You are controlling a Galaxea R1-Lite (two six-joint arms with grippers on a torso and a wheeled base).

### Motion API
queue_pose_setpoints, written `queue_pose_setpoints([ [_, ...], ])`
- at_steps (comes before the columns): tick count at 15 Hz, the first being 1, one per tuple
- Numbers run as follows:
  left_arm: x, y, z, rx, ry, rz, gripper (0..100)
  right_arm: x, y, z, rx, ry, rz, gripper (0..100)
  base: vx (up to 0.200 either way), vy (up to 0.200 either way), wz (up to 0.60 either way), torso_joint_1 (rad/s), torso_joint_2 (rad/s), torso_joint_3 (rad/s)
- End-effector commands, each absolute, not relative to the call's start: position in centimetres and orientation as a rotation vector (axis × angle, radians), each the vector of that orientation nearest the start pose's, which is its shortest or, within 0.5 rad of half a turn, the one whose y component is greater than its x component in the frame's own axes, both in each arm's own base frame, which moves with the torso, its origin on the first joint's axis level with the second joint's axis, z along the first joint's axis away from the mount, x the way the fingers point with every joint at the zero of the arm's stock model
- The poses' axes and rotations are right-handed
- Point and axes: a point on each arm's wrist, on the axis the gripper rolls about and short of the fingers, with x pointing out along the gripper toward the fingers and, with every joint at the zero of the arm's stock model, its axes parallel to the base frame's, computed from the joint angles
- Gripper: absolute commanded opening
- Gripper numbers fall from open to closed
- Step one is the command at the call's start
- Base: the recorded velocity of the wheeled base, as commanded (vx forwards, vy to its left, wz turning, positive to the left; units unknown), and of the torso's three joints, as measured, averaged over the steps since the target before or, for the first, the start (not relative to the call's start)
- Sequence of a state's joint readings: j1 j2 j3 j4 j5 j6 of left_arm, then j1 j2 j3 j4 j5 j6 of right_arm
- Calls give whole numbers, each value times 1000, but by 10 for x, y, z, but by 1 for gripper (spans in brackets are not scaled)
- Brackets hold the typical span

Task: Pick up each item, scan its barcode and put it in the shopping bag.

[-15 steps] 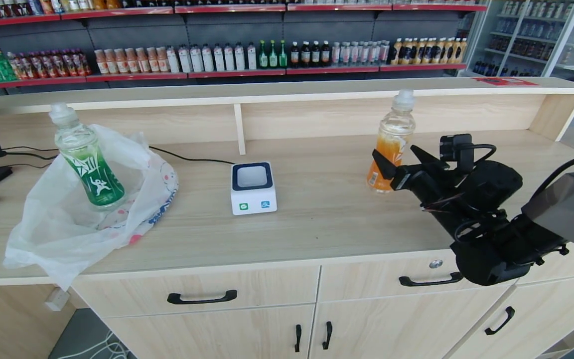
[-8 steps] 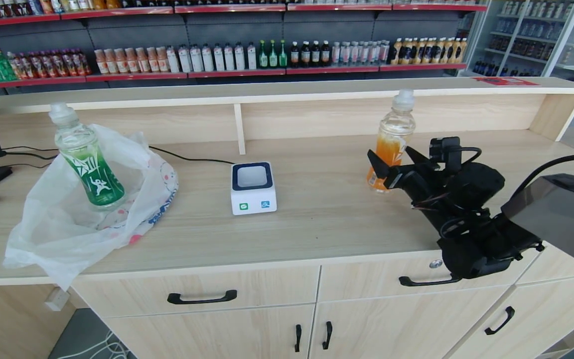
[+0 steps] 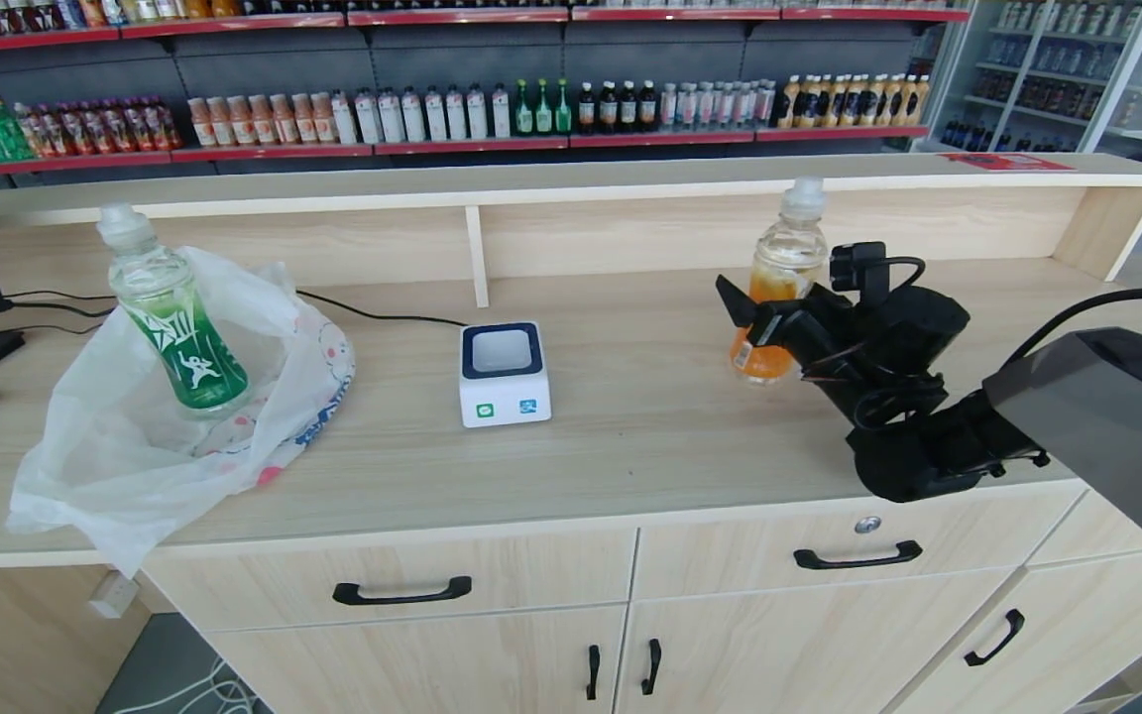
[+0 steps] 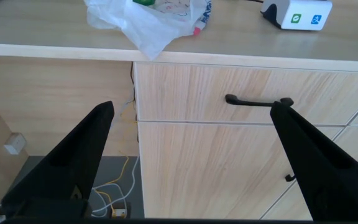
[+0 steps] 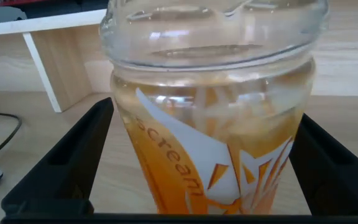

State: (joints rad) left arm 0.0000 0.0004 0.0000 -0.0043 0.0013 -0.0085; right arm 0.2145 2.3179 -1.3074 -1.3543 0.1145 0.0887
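**A:** Where is the orange bottle point(image 3: 781, 288) to be found?

**B:** It is stood upright on the counter point(image 3: 630, 436), toward the robot's right and well apart from the scanner point(image 3: 504, 372) at the middle. A small white label patch is seen low on its side. Whether that is the barcode cannot be told.

**A:** Is it gripped?

**B:** No clamping is seen. The right gripper point(image 3: 767, 319) is spread around its lower half, and in the right wrist view a finger point(image 5: 67, 174) is seen close on each side of it.

**A:** What could be spoiled from here?

**B:** The bottle is tall and narrow, so it could be tipped if one finger is brought against it before the other. The label looks slick, so a light squeeze might let the bottle slip or twist during the lift. The code would then be turned away from the scanner's window. The thin wall could be dented by too hard a squeeze.

**A:** And farther out?

**B:** The shopping bag point(image 3: 135, 446) is lying slack at the robot's left, with a green bottle point(image 3: 174, 317) stood upright among its folds. That bottle could be knocked over, or the collapsed mouth missed, when the second one is lowered. The left gripper point(image 4: 191, 168) is hung unclenched below the counter's edge, before the drawers, so the bag is not being held wide.
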Motion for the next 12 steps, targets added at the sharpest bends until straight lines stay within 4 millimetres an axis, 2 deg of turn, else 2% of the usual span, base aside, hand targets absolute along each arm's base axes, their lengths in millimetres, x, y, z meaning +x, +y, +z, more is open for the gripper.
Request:
queue_pose_setpoints([
  [1, -23, 0, 76, -9, -5, 2, 100, 449, 101, 149, 105, -336, 342, 100, 0, 0, 0, 0, 0, 0],
  [4, -23, 0, 76, -9, -5, 2, 100, 450, 101, 149, 103, -338, 342, 100, 0, 0, 0, 0, 0, 0],
  [5, -23, 0, 76, -9, -5, 2, 100, 450, 101, 150, 103, -341, 342, 0, 0, 0, 0, 0, 0, 0],
  [12, -23, 0, 76, -9, -5, 2, 100, 449, 96, 157, 103, -361, 332, 0, 0, 0, 0, 0, 0, 0],
])
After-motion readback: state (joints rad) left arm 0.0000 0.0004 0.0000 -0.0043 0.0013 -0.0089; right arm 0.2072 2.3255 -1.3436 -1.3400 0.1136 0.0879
